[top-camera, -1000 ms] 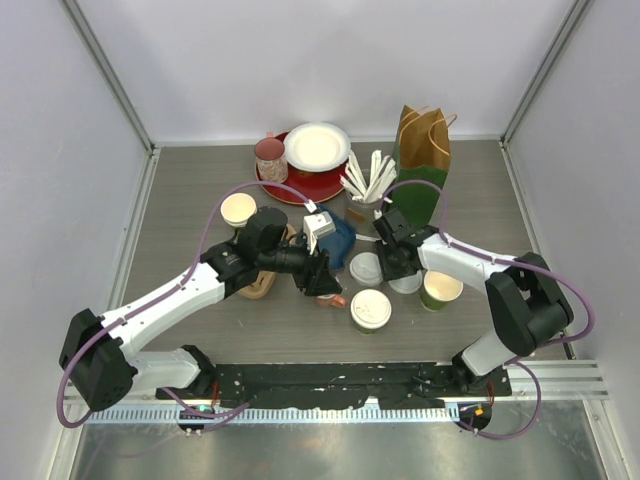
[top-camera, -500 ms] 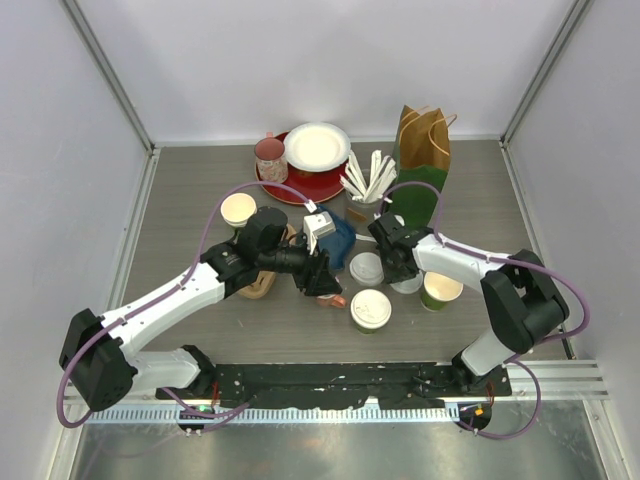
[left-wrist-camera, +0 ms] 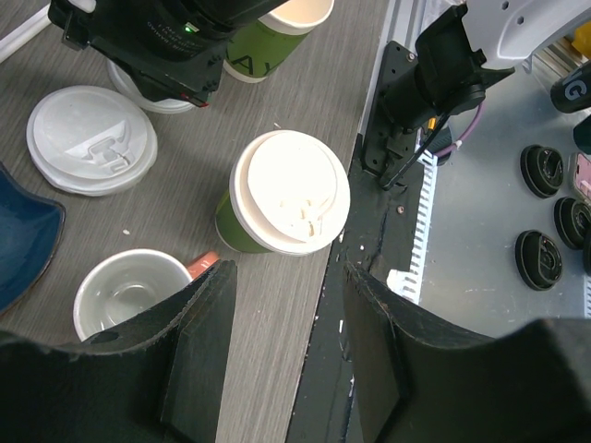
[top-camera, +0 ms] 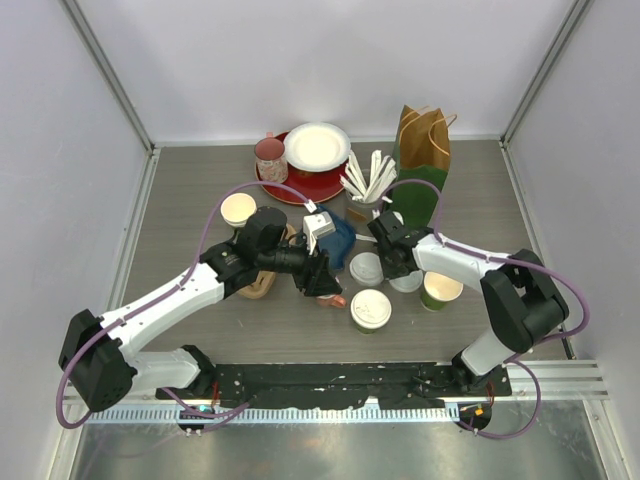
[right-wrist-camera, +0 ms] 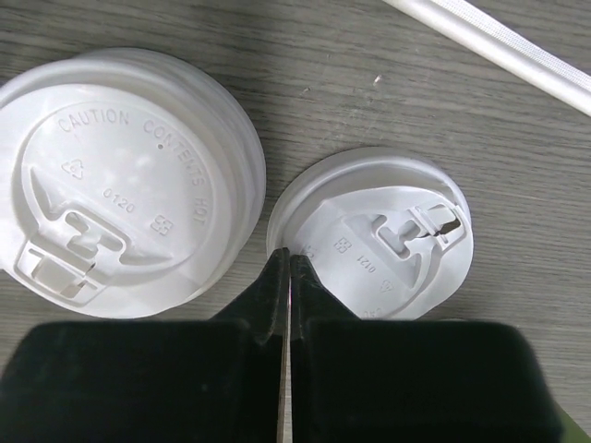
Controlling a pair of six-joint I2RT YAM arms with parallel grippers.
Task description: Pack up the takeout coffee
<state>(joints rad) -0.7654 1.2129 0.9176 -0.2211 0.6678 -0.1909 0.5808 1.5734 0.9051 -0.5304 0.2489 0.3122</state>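
The right claw [right-wrist-camera: 288, 268] is resting fully closed on the rim of a smaller lid, beside a large white lid [right-wrist-camera: 129, 185]. The left claw [left-wrist-camera: 288, 277] is hanging half open, empty, over a mug beside a lidded green cup [left-wrist-camera: 286, 194] at the table's [left-wrist-camera: 268, 369] near edge.

the lidded cup [top-camera: 370, 310] stands mid-table, nearest the arm bases. just behind it lie two loose lids side by side, the left lid [top-camera: 366, 268] and the right lid [top-camera: 407, 284]; the right open cup [top-camera: 441, 290] stands just right of them. a mug [left-wrist-camera: 129, 291] sits just left of the lidded cup. the left open cup [top-camera: 238, 210] stands well apart at the left. at the back a plate [top-camera: 318, 147] rests on a wider dish [top-camera: 300, 188], and the paper bag [top-camera: 424, 150] stands to their right.
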